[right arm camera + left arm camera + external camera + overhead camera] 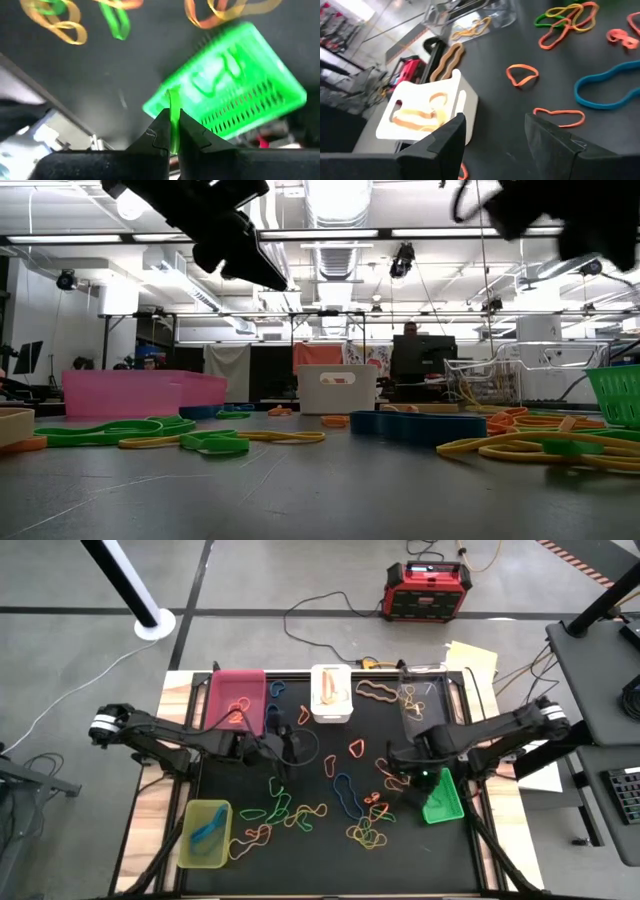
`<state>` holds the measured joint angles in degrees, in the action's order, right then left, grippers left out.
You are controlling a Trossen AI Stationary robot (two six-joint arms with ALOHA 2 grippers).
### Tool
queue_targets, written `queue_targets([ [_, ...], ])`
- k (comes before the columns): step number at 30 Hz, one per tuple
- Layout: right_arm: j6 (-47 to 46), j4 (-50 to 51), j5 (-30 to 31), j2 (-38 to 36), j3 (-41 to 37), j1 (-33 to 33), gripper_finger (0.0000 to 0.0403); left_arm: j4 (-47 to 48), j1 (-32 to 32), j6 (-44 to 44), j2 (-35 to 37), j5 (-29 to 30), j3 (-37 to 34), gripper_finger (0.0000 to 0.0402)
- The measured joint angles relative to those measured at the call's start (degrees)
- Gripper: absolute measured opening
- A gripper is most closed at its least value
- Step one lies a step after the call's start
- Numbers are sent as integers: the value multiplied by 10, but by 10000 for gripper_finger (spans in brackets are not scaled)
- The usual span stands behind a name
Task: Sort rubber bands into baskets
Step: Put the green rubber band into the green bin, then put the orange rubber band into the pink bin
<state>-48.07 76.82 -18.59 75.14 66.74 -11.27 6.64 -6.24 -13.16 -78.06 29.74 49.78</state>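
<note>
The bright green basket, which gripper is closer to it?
Right. The right gripper, pinching a green rubber band, hangs just beside the bright green basket; the left gripper is across the mat, near the pink basket.

Grey concrete floor (80,580) fills the upper left; long fluorescent ceiling lights (340,232) run across the top of the low view.

Baskets (236,695) ring table (460,870) edges; rubber bands (345,795) scattered between, some inside baskets.

Green rubber band (173,120) pinched in right wrist view, lower end hidden between jaws. Bright green basket (617,394) cut by low view's edge. Clear basket's (425,692) contents indistinct.
</note>
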Motion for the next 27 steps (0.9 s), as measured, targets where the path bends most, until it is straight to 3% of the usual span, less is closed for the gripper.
queue_targets([
  [8,-160,-24,21,-63,-118,-28,19,10,4,-15,0,-7,0,187],
  [15,-179,-25,22,-76,-150,-27,78,18,11,-15,0,-12,0,187],
  [20,-164,-43,42,-76,-142,-27,119,20,17,-14,0,-80,0,187],
  [25,-108,-126,140,-75,-109,-27,144,1,31,-23,-10,-212,-5,188],
  [27,-70,-156,183,-75,-97,-27,149,-31,32,-30,-27,-228,-11,188],
])
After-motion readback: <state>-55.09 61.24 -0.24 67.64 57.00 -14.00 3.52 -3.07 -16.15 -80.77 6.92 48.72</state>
